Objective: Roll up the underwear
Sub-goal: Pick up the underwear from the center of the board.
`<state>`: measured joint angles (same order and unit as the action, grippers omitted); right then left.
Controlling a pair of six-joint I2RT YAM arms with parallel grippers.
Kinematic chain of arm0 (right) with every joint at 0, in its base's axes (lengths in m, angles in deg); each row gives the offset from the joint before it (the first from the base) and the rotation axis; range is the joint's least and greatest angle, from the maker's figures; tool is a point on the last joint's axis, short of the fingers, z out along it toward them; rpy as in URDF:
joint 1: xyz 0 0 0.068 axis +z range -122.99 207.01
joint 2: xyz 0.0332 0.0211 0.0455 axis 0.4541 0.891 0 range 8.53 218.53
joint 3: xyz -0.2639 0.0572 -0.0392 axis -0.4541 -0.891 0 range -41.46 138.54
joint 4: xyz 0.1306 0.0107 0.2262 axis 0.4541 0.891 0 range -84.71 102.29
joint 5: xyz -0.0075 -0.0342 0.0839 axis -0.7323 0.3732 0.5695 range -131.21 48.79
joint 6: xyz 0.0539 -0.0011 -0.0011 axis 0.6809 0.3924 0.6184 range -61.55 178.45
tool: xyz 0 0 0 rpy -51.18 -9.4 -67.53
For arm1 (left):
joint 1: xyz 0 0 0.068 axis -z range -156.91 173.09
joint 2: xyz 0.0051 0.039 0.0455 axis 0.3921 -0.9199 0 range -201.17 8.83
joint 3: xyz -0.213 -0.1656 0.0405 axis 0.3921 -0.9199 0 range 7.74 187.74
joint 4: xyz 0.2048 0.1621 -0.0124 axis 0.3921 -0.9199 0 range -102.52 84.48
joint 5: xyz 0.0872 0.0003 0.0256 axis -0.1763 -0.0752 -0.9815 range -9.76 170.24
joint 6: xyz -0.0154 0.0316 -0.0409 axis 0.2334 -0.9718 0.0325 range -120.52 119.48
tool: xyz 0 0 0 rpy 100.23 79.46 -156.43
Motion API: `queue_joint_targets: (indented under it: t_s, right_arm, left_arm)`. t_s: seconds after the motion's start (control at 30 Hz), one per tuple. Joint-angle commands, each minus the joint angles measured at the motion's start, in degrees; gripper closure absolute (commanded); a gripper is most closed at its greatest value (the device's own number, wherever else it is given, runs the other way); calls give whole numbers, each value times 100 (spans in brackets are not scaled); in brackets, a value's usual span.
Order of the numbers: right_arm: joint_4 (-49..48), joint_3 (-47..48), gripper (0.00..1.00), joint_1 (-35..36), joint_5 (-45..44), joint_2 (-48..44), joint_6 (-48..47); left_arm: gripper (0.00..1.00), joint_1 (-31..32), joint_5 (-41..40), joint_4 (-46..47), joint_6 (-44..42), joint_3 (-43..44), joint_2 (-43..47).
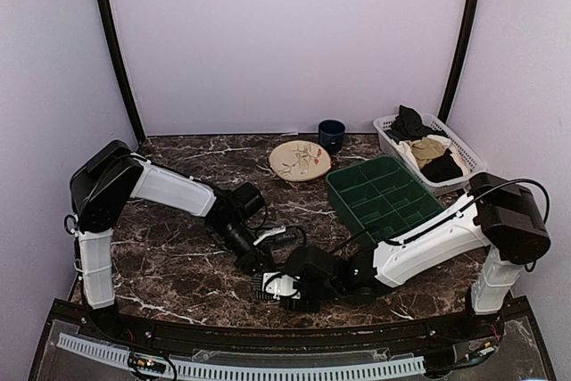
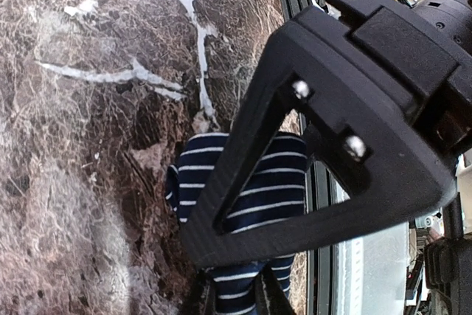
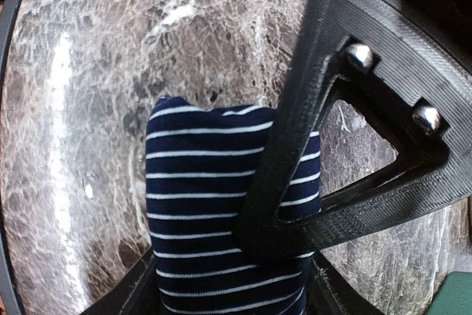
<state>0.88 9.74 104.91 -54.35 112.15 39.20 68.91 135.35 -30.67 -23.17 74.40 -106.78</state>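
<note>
The underwear (image 1: pixel 261 291) is a compact bundle of navy cloth with thin white stripes, lying on the marble table near its front edge. No waistband shows. My left gripper (image 1: pixel 259 269) comes at it from the left and my right gripper (image 1: pixel 285 286) from the right. In the left wrist view the underwear (image 2: pixel 258 197) runs down between the fingers of the left gripper (image 2: pixel 234 296), which pinch its end. In the right wrist view the underwear (image 3: pixel 206 204) fills the gap of the right gripper (image 3: pixel 228 296), with a finger against each side.
A green compartment tray (image 1: pixel 384 195) stands at the right. Behind it is a white basket (image 1: pixel 385 131) with black and tan clothes. A patterned plate (image 1: pixel 300 161) and a dark blue cup (image 1: pixel 331 136) sit at the back. The table's front rail (image 1: pixel 268 335) is just below the bundle.
</note>
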Motion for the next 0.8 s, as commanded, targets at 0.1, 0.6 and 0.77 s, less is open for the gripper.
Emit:
queue_joint_targets:
  t_s: [0.1, 0.6, 0.77]
  right_arm:
    - [491, -251, 57, -191, 1026, 319, 454]
    - [1092, -356, 100, -210, 1675, 399, 915]
    - [1252, -335, 100, -194, 1625, 290, 964]
  left_arm:
    - [94, -119, -522, -310, 8, 95, -84]
    - [30, -727, -962, 600, 405, -674, 1234]
    - [15, -1293, -1878, 1415, 682, -1282, 2333]
